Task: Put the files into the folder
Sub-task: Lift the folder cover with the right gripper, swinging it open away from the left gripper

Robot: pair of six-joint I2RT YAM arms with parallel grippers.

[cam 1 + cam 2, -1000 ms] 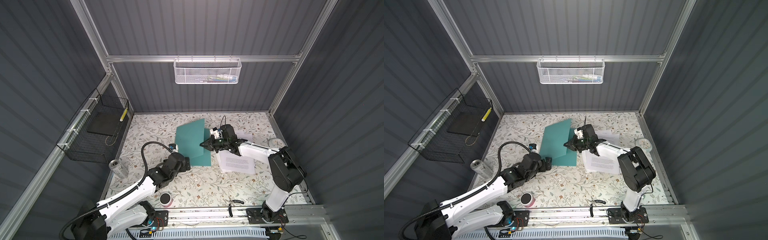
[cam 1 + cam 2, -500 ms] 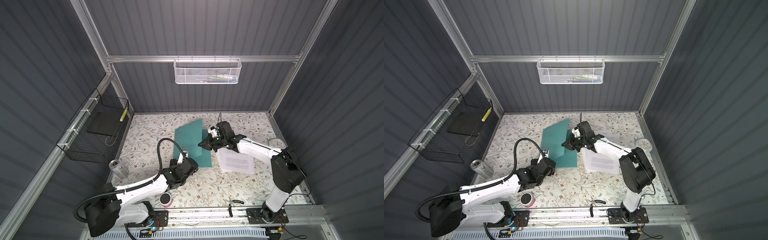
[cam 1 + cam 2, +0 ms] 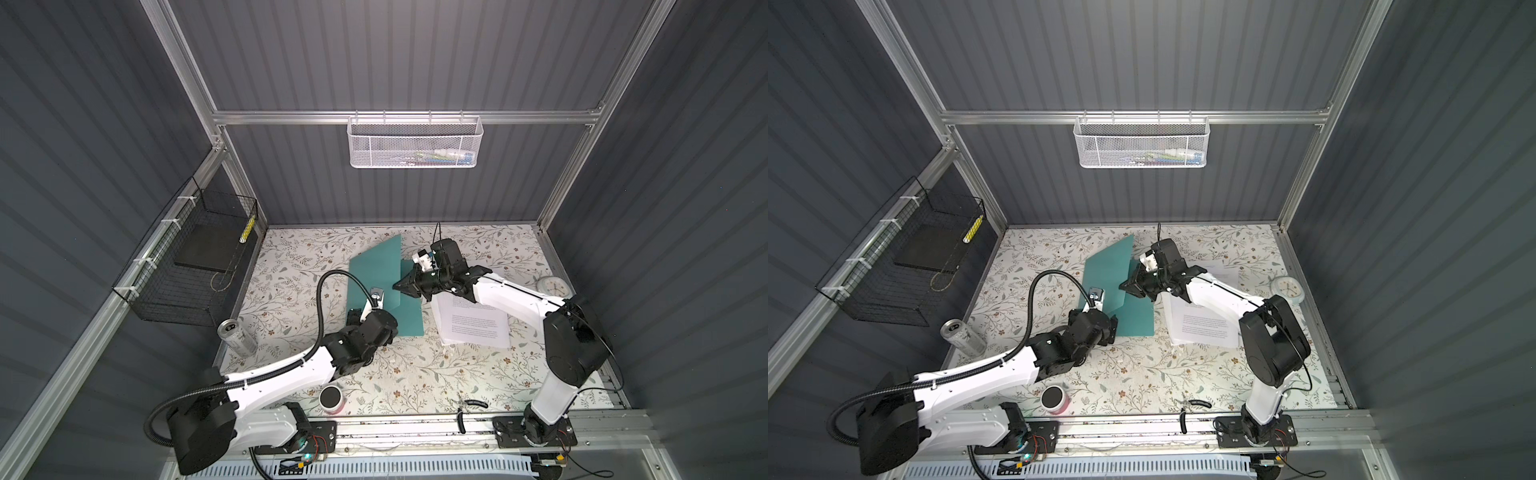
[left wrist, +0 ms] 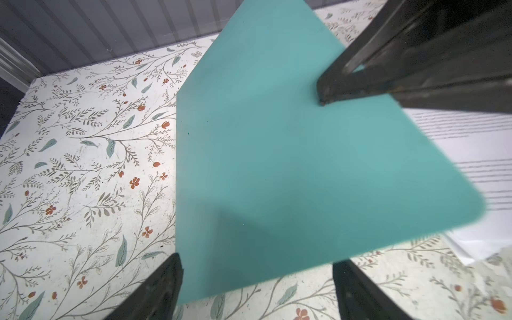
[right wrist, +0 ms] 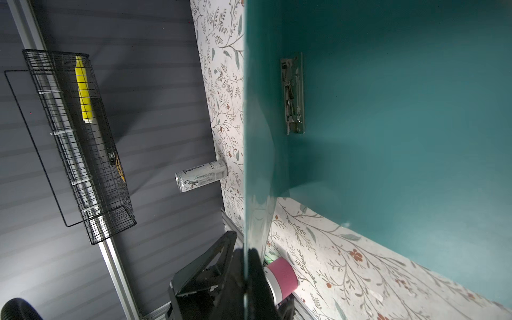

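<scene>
On the floral table, the folder lies open, back leaf flat and cover tilted up. Just to its right lie the files, a white stack partly under the right arm. The right gripper is clenched on the cover's free edge. The left gripper is released, jaws wide, at the folder's near corner. A metal clip sits along the inner spine.

The floral-patterned surface fills the lower middle of both top views. On it lie the open folder at centre and the files just right of it. A can stands at the left edge, a pink-banded tub at lower left, and a white clock at the right edge.
</scene>
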